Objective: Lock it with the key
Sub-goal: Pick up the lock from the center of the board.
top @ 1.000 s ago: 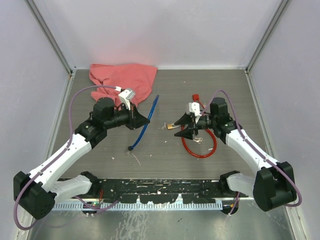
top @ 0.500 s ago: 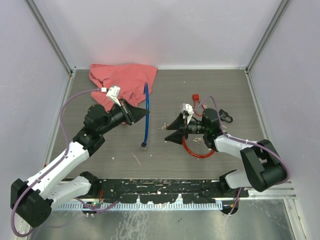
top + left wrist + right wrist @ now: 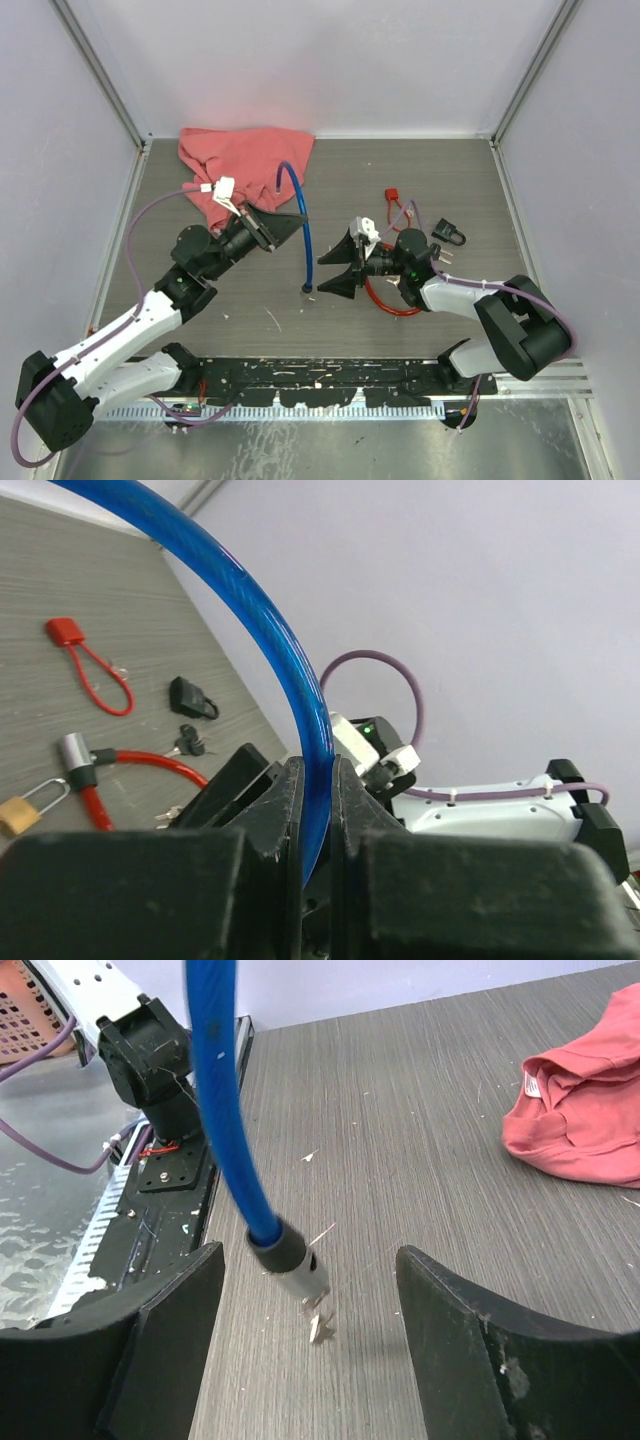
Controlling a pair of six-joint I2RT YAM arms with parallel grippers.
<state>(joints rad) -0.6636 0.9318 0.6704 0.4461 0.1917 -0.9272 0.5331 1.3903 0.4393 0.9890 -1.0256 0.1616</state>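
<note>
- Left gripper (image 3: 318, 780) is clamped tight on the blue cable lock (image 3: 303, 235), pinching the cord between its two fingers partway along its length.
- Right gripper (image 3: 336, 268) is spread wide and holds nothing. Its fingers flank the cable's lower end (image 3: 298, 1272) without touching it.
- One second ago the blue cable lock was already held up in the left gripper. Now it is held in an arch, with its lower end hanging well above the tabletop in front of the right gripper.
- Over the same second the right gripper has swung left, away from the red cable lock (image 3: 400, 306), and spread its jaws wider.
- It looks as if the left arm is offering the end for the right one to take, and no locking is done yet.
- A small metal piece sticks out of the grey sleeve at the tip. Whether it is a key or a plug cannot be told.
- Loose keys (image 3: 188, 744) lie well off to the right, beside the black padlock (image 3: 448, 235).
- Pink cloth (image 3: 245, 160) lies behind the left arm, out of the way, and a brass padlock (image 3: 15, 813) sits near the red lock's sleeve.
- Nothing stands between the open fingers and the hanging end.
</note>
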